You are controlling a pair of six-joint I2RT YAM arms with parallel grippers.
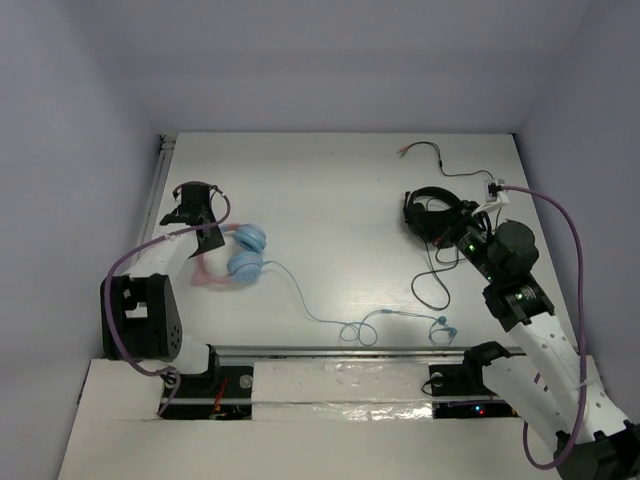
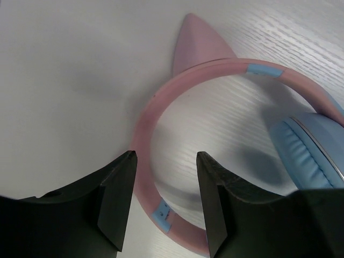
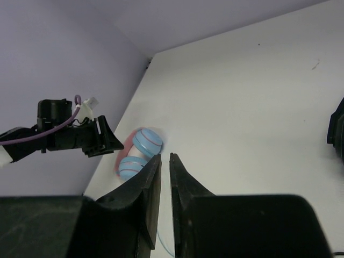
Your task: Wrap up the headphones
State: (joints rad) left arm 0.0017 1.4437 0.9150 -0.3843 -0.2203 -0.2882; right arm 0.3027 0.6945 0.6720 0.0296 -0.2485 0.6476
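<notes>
The headphones (image 1: pixel 240 255) lie at the left of the white, wood-grained worktop (image 1: pixel 340 190). Their round, padded light-blue earcups (image 1: pixel 246 238) sit side by side, and the smooth pink headband (image 2: pixel 148 115) curves in a hoop with a pointed cat ear (image 2: pixel 196 45). The thin blue cable (image 1: pixel 318 318) trails in loose curls. The left fingers (image 2: pixel 115 199), blunt black wedges, are spread astride the headband; the right fingers (image 3: pixel 145 188) are pressed nearly together, empty

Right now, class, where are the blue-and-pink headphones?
In the top view, the headphones lie at the left side of the table, the open left pincer over their pink headband; their cable trails rightward near the front edge.
</notes>
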